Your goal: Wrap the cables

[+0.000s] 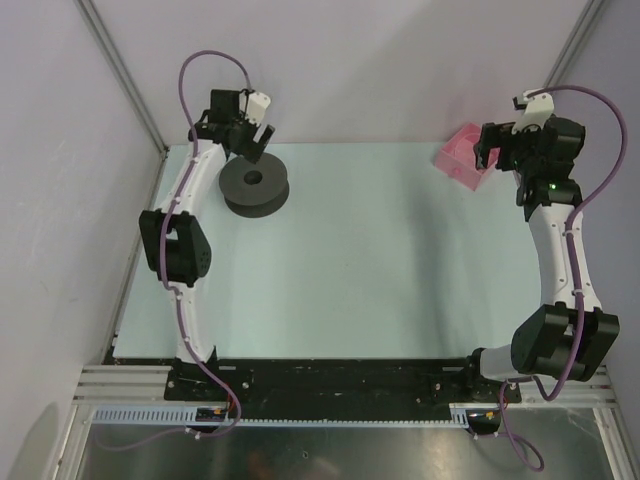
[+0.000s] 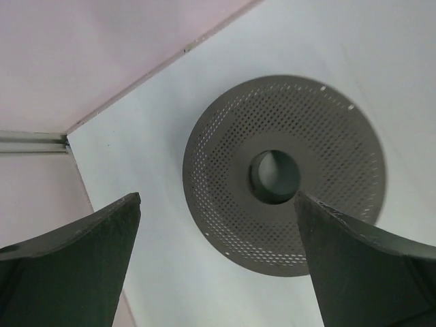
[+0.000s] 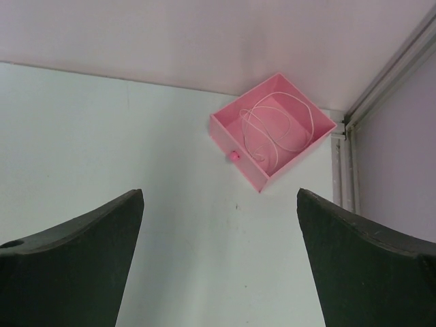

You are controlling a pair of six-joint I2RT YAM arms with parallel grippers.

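The thin whitish cable lies in loose loops inside a pink open box at the table's far right corner; the box also shows in the top view. The dark grey perforated spool lies flat at the far left, also seen in the left wrist view. My left gripper hovers just above and behind the spool, open and empty. My right gripper hovers beside the pink box, open and empty. The cable is too fine to see in the top view.
The walls of the enclosure meet close behind the box and the spool. A metal corner rail runs right of the box. The table's left edge lies near the spool.
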